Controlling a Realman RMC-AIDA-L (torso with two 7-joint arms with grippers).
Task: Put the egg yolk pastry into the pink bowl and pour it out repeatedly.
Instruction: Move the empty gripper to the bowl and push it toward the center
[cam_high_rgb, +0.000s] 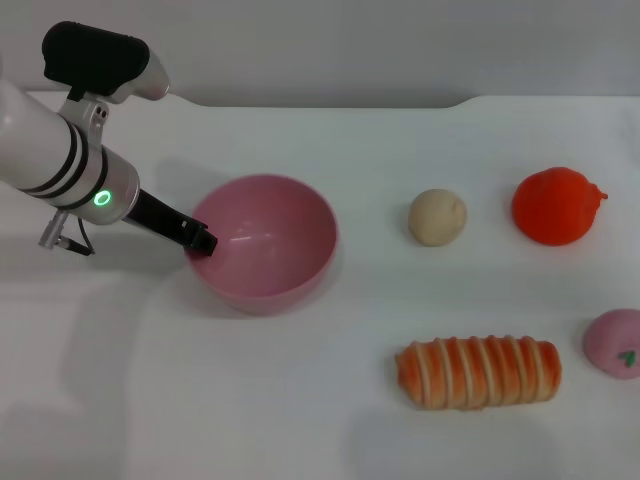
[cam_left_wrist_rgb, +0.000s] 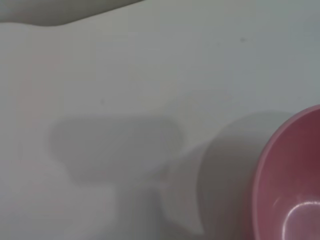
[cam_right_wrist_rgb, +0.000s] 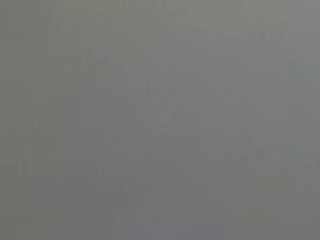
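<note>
Left gripper (cam_high_rgb: 200, 240) sits at the near-left rim of the pink bowl (cam_high_rgb: 268, 240), its dark fingers reaching the rim edge; they look pressed onto the lip, though whether they truly pinch it or only touch it I cannot tell. From the left wrist view only a curved slice of the pink bowl (cam_left_wrist_rgb: 295, 180) shows, with bare tabletop beside it and none of the arm's own fingers. The right gripper is nowhere in the head view, and its wrist camera gives only a flat grey field.

The bowl stands upright and empty on the white table (cam_high_rgb: 250, 400). The egg yolk pastry (cam_high_rgb: 437, 217) lies on the table to the bowl's right, clearly apart from it, so it is on the far side of the bowl from the left gripper. Being a round ball, it has no long axis to line up with. My judgement is that the right arm would be the nearer one for picking it up, while the left steadies the bowl.

Nearer the camera lies a striped bread roll (cam_high_rgb: 478, 372), its length running left to right; a pink bun (cam_high_rgb: 617, 343) sits at the right edge. Beyond the pastry, farther right, rests an orange-red fruit (cam_high_rgb: 558, 205). Open table separates all of them, leaving room around the pastry.
</note>
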